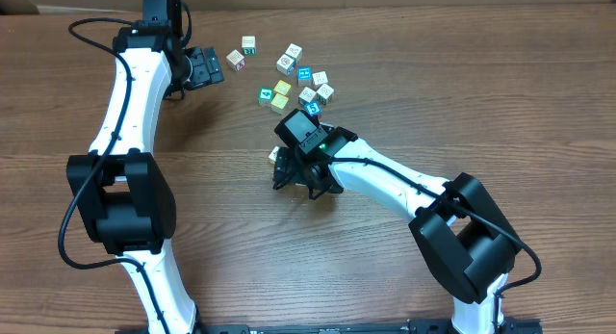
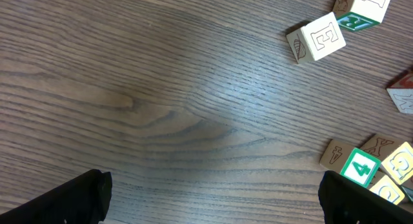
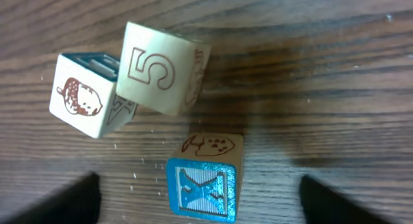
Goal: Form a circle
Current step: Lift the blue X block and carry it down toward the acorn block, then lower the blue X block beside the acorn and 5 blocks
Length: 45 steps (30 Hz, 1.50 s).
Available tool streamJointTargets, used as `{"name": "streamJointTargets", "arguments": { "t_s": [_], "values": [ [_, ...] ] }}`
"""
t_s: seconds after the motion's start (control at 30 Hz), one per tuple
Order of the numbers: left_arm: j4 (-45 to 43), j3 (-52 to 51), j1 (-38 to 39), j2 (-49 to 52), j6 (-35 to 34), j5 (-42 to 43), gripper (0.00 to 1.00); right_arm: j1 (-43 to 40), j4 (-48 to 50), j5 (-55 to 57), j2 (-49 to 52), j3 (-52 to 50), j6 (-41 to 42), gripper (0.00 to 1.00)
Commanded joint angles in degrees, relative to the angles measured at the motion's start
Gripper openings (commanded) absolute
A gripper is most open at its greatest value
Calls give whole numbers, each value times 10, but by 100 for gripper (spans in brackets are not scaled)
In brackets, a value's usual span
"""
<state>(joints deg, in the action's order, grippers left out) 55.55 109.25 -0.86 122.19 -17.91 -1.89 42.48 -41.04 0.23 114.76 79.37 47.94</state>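
Seen from overhead, the brown wood-grain table [image 1: 500, 74] carries a loose scatter of small white, cyan and yellow toy cubes [image 1: 289, 79] near the middle of its far edge. The left gripper [image 1: 204, 69], black on a white arm, sits toward the far left corner, just beside that scatter. The right gripper [image 1: 296, 170] hangs low near the table's middle, over the circle [image 1: 274, 155]. The circle is an unfinished cluster of small printed cubes, and only a pale sliver of it shows at the gripper's side here. In the left wrist view, the left gripper's black fingers [image 2: 71, 198] stand wide apart at the bottom corners, with bare wood between them and nothing held. A white cube printed E [image 2: 319, 37] lies toward the upper right and a cube with a green 4 [image 2: 360, 167] at the lower right. In the right wrist view, the right gripper's fingers [image 3: 71, 201] are spread wide and grip nothing. A cube with a cyan X face [image 3: 203, 188] stands between them, clear of both. Beyond it a white cube printed 5 [image 3: 158, 69] sits tilted, touching a white cube with a brown acorn [image 3: 80, 98]. The three form a loose triangle.
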Motion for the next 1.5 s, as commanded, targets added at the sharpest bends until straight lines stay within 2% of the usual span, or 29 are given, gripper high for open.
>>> {"name": "streamJointTargets", "arguments": {
  "t_s": [0.0, 0.1, 0.2, 0.3, 0.63, 0.93, 1.07, 1.3, 1.47],
  "values": [
    [-1, 11, -1, 2, -5, 4, 100, 3, 3, 1, 5, -4, 1, 100],
    [-1, 11, -1, 2, -5, 4, 100, 3, 3, 1, 5, -4, -2, 99],
    [-1, 11, -1, 2, -5, 4, 100, 3, 2, 2, 5, -4, -12, 70],
    [-1, 11, -1, 2, -5, 4, 100, 3, 2, 13, 5, -5, -13, 57],
    [-1, 11, -1, 2, -5, 4, 100, 3, 6, 36, 5, -6, -15, 52],
    [-1, 11, -1, 2, -5, 4, 100, 3, 14, 38, 5, -7, -63, 49],
    [-1, 11, -1, 2, -5, 4, 100, 4, 13, 44, 5, -7, -65, 44],
    [-1, 11, -1, 2, -5, 4, 100, 20, 11, 54, 5, -7, -64, 44],
    [-1, 11, -1, 2, -5, 4, 100, 30, 10, 82, 5, -7, -64, 41]
  ]
}}
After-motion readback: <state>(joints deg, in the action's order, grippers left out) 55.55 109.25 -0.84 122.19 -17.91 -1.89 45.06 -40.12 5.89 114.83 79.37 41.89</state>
